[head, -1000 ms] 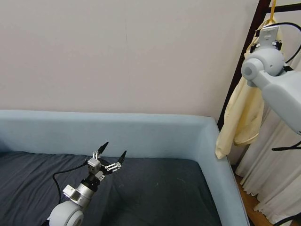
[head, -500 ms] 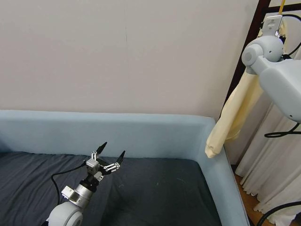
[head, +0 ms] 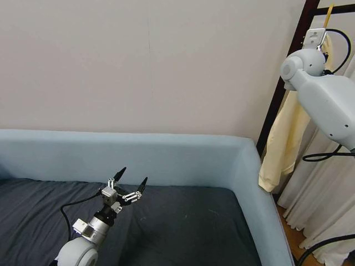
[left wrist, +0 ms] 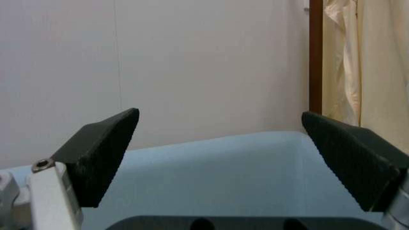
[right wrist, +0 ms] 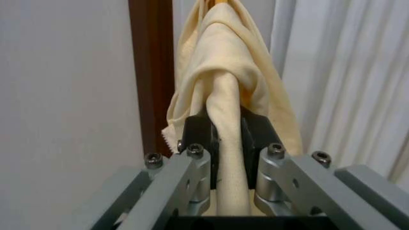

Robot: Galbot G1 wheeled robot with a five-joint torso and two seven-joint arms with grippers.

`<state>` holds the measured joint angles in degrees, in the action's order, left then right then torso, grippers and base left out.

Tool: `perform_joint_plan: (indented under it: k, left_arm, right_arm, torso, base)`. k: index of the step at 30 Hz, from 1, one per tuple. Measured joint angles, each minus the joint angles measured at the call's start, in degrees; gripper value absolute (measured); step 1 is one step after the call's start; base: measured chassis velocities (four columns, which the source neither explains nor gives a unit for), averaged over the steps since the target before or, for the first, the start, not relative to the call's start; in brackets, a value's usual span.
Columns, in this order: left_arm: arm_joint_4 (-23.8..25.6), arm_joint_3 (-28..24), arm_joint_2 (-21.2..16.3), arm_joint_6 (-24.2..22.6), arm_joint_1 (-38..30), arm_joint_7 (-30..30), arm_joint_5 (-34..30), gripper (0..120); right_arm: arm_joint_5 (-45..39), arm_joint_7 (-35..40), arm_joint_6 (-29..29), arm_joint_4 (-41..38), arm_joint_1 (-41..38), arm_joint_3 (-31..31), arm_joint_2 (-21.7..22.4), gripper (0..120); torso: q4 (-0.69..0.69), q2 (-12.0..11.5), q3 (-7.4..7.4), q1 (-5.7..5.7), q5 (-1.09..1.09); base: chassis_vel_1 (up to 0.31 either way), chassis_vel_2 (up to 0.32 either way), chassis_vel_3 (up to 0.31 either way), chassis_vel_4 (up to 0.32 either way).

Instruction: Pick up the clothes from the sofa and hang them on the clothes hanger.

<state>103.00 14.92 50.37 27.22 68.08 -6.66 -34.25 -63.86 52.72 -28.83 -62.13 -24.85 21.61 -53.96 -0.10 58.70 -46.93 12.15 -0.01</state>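
A cream garment (head: 284,138) hangs beside the dark wooden post of the clothes rack (head: 289,66) at the upper right. My right arm (head: 327,100) is raised there. In the right wrist view my right gripper (right wrist: 227,139) is shut on a fold of the cream garment (right wrist: 223,81), which rises from between the fingers toward the rack top. A yellowish hanger tip (head: 330,11) shows just above the wrist. My left gripper (head: 126,185) stands open and holds nothing, low over the sofa's dark seat cushion (head: 188,227). The left wrist view shows its fingers (left wrist: 102,153) wide apart.
The sofa has a light blue back and side arm (head: 244,166) close below the hanging garment. White curtains (head: 327,210) hang to the right of the rack. A strip of wooden floor (head: 294,238) lies between sofa and curtains. A plain wall is behind.
The right arm moved the garment sideways at the rack; the cloth's lower end swung left toward the sofa arm, then back right. The left arm has stayed still.
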Motion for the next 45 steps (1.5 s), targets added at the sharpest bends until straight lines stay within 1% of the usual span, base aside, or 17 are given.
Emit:
perform_joint_plan:
  k: [6,10,11,13,14,18,22,24,25,28,29,32,33,38,39,44,45]
  left_arm:
    - [-0.1,0.0,0.6,0.3,0.3,0.0,0.0,100]
    - [0.0,0.4,1.5,0.7,1.1,0.2,0.0,100]
    - [0.0,0.4,1.5,0.7,1.1,0.2,0.0,100]
    - [0.4,0.9,2.0,0.8,1.6,0.4,0.0,100]
    - [0.4,0.9,2.0,0.8,1.6,0.4,0.0,100]
    - [2.3,3.6,4.5,1.0,4.0,1.0,0.0,100]
    - [3.4,4.9,6.2,0.6,5.7,1.7,0.1,100]
    - [5.4,6.1,8.3,-0.7,8.2,4.1,1.0,100]
    - [5.4,6.1,8.3,-0.7,8.2,4.1,1.0,100]
    - [12.0,7.2,15.0,-5.6,16.5,13.0,6.1,100]
    - [12.0,7.2,15.0,-5.6,16.5,13.0,6.1,100]
    - [14.8,6.6,19.6,-6.7,20.6,17.6,12.4,100]
    - [14.8,6.6,19.6,-6.7,20.6,17.6,12.4,100]
    - [15.5,8.5,26.0,-3.3,23.9,18.4,17.8,100]
    - [15.5,8.5,26.0,-3.3,23.9,18.4,17.8,100]
    - [15.0,11.5,34.8,-0.1,26.4,22.8,24.4,100]
    - [15.0,11.5,34.8,-0.1,26.4,22.8,24.4,100]
  right_arm:
    - [-2.2,-2.0,1.2,-12.4,5.1,-2.4,5.1,23]
    - [-2.1,-9.8,5.5,-28.6,15.4,-7.3,13.4,43]
    - [-2.1,-9.8,5.5,-28.6,15.4,-7.3,13.4,43]
    - [-2.0,-15.4,8.9,-36.3,23.7,-12.3,17.4,53]
    - [-2.0,-15.4,8.9,-36.3,23.7,-12.3,17.4,53]
    - [0.1,-23.4,16.1,-47.8,39.2,-21.1,23.3,71]
    - [1.4,-24.9,18.7,-51.3,46.0,-24.2,24.6,78]
    - [3.6,-26.7,21.9,-54.6,54.0,-26.7,25.3,93]
    - [3.6,-26.7,21.9,-54.6,54.0,-26.7,25.3,93]
    - [12.7,-36.2,32.6,-57.1,68.8,-28.7,21.5,100]
    - [12.7,-36.2,32.6,-57.1,68.8,-28.7,21.5,100]
    - [23.1,-42.9,39.2,-55.0,79.8,-29.7,15.2,100]
    - [23.1,-42.9,39.2,-55.0,79.8,-29.7,15.2,100]
    - [35.0,-41.2,42.2,-49.9,88.7,-31.1,5.9,100]
    - [35.0,-41.2,42.2,-49.9,88.7,-31.1,5.9,100]
    - [44.4,-37.0,41.2,-49.5,100.8,-38.6,-3.2,100]
    - [44.4,-37.0,41.2,-49.5,100.8,-38.6,-3.2,100]
  torso:
    - [0.05,0.0,-0.01,0.00,0.01]
    - [-0.01,0.0,0.01,-0.01,0.03]
    - [-0.01,0.0,0.01,-0.01,0.03]
    - [0.02,0.0,0.00,-0.01,0.01]
    - [0.02,0.0,0.00,-0.01,0.01]
    - [-0.01,0.0,0.01,-0.01,0.00]
    - [-0.01,0.0,0.01,-0.01,-0.01]
    - [0.01,0.0,0.01,-0.01,0.03]
    - [0.01,0.0,0.01,-0.01,0.03]
    - [0.07,0.0,0.00,-0.01,0.02]
    - [0.07,0.0,0.00,-0.01,0.02]
    - [0.00,0.0,0.00,-0.01,0.02]
    - [0.00,0.0,0.00,-0.01,0.02]
    - [0.04,0.0,0.00,-0.01,0.01]
    - [0.04,0.0,0.00,-0.01,0.01]
    - [0.00,0.0,0.00,-0.01,0.00]
    - [0.00,0.0,0.00,-0.01,0.00]
  base:
    - [0.000,0.000,0.000,0.000]
    - [0.000,0.000,0.000,0.000]
    - [0.000,0.000,0.000,0.000]
    - [0.000,0.000,0.000,0.000]
    - [0.000,0.000,0.000,0.000]
    - [0.000,0.000,0.000,0.000]
    - [0.000,0.000,0.000,0.000]
    - [0.000,0.000,0.000,0.000]
    - [0.000,0.000,0.000,0.000]
    - [0.000,0.000,0.000,0.000]
    - [0.000,0.000,0.000,0.000]
    - [0.000,0.000,0.000,0.000]
    - [0.000,0.000,0.000,0.000]
    - [0.000,0.000,0.000,0.000]
    - [0.000,0.000,0.000,0.000]
    - [0.000,0.000,0.000,0.000]
    - [0.000,0.000,0.000,0.000]
